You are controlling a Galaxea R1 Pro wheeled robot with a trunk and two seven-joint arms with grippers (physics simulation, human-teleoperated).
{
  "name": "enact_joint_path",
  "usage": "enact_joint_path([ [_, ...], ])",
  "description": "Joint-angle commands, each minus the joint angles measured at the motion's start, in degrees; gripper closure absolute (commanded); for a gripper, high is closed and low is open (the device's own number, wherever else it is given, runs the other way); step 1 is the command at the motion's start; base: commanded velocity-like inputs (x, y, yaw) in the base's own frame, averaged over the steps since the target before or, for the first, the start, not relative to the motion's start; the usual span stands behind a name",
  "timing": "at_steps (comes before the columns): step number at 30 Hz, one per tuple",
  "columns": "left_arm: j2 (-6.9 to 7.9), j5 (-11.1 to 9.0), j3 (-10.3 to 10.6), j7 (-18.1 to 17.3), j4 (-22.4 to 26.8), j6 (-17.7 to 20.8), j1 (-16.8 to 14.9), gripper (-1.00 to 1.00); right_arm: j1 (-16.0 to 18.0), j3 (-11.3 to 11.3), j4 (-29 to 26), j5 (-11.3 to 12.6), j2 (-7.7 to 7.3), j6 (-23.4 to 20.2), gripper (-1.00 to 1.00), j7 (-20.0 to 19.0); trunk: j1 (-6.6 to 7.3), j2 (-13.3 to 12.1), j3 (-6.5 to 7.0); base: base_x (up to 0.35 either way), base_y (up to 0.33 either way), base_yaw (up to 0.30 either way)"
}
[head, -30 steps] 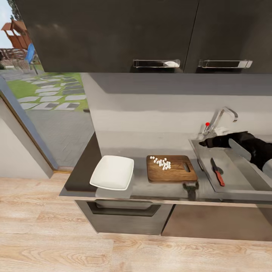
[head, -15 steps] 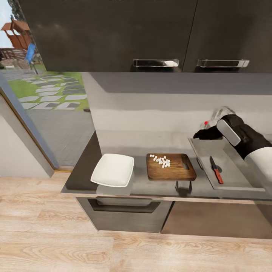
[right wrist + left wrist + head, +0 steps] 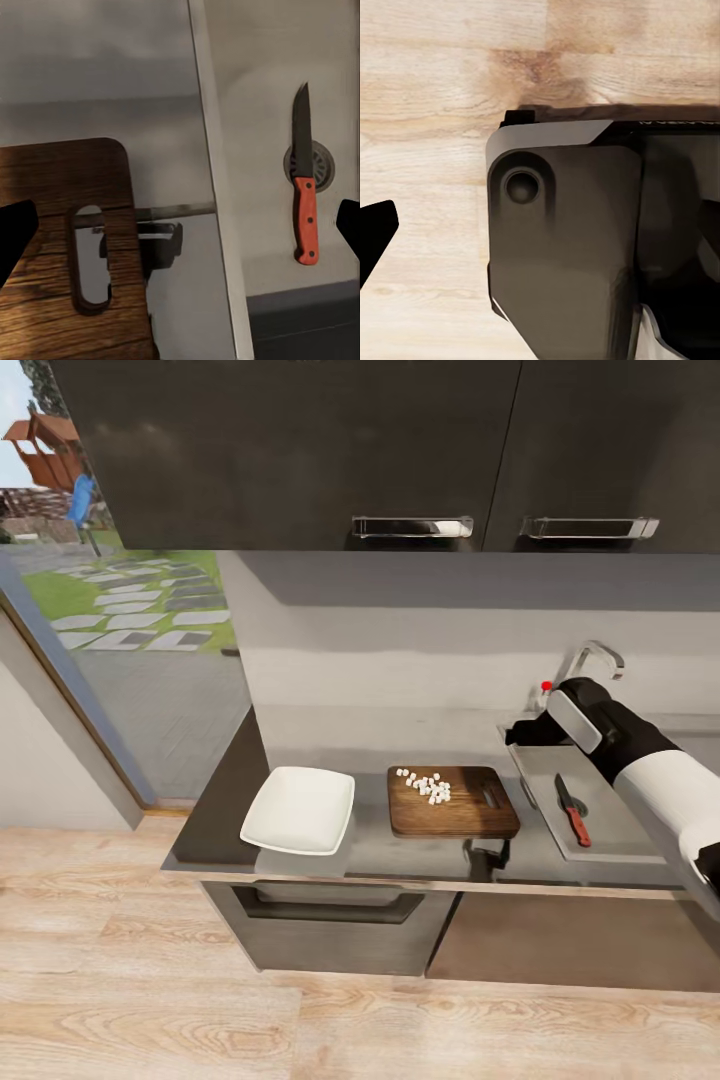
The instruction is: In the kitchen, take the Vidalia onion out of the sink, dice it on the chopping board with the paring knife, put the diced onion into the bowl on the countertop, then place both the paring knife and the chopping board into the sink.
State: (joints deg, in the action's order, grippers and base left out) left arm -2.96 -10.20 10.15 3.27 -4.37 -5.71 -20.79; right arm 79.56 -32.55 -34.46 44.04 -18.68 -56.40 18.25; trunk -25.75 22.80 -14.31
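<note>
Kitchen, head view: my right pincer (image 3: 520, 732) hangs at the back-left corner of the sink (image 3: 640, 840), right of centre in the frame, its fingers spread wide with nothing between them. The paring knife (image 3: 572, 812) already lies in the sink, red handle toward me; in the right wrist view it rests across the drain (image 3: 313, 161). The diced onion (image 3: 424, 786) sits in a pale heap on the chopping board (image 3: 452, 803), mid-frame on the grey tabletop (image 3: 400, 855), and the white bowl (image 3: 299, 811) just left of the board is empty.

The risk, as I judge it, is order: carrying the board to the sink now would tip the dice in with it (they are tiny and loose). Tilting the board toward the bowl could also scatter bits across the tabletop, or nudge the bowl toward the front edge. My left pincer (image 3: 371, 236) shows one dark fingertip over the wood floor; its opening I cannot tell.
</note>
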Motion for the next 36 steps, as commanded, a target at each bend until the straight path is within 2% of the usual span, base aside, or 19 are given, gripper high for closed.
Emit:
enact_joint_path([
  [1,-0.08,-0.52,0.49,0.07,-0.29,-0.45,-0.12,-1.00,0.08,-0.46,-0.09,0.61,-0.13,-0.10,-1.00,0.46,-0.03,0.12,-0.11,0.000,0.000,0.000],
  [11,0.05,-0.52,0.49,0.09,-0.30,-0.45,-0.12,-1.00,0.07,-0.65,0.31,0.61,0.12,-0.10,-1.00,0.47,-0.03,0.12,-0.35,0.000,0.000,0.000],
  [17,0.00,-0.52,0.49,0.12,-0.29,-0.45,-0.12,-1.00,0.07,-0.67,6.84,0.61,0.38,0.12,-1.00,0.04,-0.03,0.12,-0.86,0.000,0.000,0.000],
  [19,-0.01,-0.52,0.49,0.10,-0.30,-0.45,-0.12,-1.00,0.07,-0.69,7.42,0.61,0.41,0.14,-1.00,-0.05,-0.03,0.12,-1.03,0.000,0.000,0.000],
  [25,-0.02,-0.52,0.49,0.10,-0.29,-0.45,-0.12,-1.00,0.06,-0.70,7.81,0.64,1.80,0.15,-1.00,-0.14,-0.03,0.12,-1.58,0.000,0.000,0.000],
  [36,-0.02,-0.52,0.49,0.09,-0.29,-0.45,-0.12,-1.00,0.05,-0.67,7.65,0.87,1.98,0.15,-1.00,-0.29,-0.03,0.12,-2.59,0.000,0.000,0.000],
])
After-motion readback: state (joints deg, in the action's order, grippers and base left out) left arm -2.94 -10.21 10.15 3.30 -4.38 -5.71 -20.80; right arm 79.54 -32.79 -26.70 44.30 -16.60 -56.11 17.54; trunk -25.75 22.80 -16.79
